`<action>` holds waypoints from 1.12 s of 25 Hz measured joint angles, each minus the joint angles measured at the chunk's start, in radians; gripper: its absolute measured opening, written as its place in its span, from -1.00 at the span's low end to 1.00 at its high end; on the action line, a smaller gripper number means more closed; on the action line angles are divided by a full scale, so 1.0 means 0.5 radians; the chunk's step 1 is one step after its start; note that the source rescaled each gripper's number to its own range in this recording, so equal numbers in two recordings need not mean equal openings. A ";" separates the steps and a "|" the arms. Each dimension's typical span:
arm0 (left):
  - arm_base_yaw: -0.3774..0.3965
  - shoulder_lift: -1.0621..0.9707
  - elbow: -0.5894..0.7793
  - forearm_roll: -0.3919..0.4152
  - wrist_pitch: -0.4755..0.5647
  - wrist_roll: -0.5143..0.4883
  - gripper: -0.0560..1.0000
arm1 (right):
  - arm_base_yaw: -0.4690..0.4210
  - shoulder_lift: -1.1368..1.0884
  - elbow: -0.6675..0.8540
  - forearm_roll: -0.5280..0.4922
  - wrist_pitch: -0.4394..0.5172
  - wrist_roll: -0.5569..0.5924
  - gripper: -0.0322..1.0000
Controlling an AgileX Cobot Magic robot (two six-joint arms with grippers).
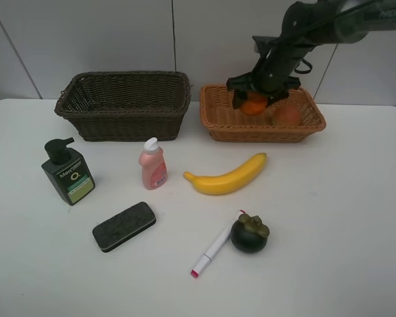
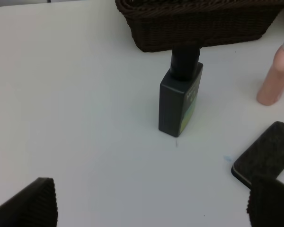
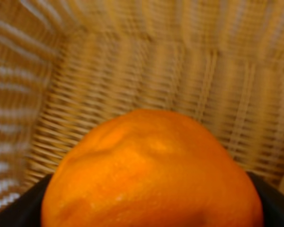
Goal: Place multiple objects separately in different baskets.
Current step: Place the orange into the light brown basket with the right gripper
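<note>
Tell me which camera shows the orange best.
The right wrist view: the orange fills it. The high view shows it small, half hidden in the right tool over the tan basket. The left wrist view misses it.

Overhead view is bright and even: soft diffuse light from above, so the white table nearly washes out. Shadows are just faint smudges hugging the banana, the mangosteen and the black eraser. It's reasonably sharp with a bit of grain, though the dark arm up top looks slightly smeared. The left wrist view is dimmer and greyer, with barely any shadow beside the pump bottle, and the ridged pads closest to the lens have gone soft. The right wrist view is the worst — the orange fills the frame, warm and fuzzy, and the tan basket weave behind it is streaky with blur.
</note>
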 joint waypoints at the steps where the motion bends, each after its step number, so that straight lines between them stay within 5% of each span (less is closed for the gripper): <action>1: 0.000 0.000 0.000 0.000 0.000 0.000 1.00 | 0.000 0.029 0.000 0.000 0.002 0.000 0.75; 15: 0.000 0.000 0.000 0.000 0.000 0.000 1.00 | 0.000 0.064 0.000 -0.043 -0.054 -0.041 0.75; 20: 0.000 0.000 0.000 0.000 0.000 0.000 1.00 | 0.000 0.061 0.000 -0.080 -0.060 -0.045 0.95; 28: 0.000 0.000 0.000 0.000 0.000 0.000 1.00 | 0.000 0.061 0.000 -0.089 -0.025 -0.039 0.96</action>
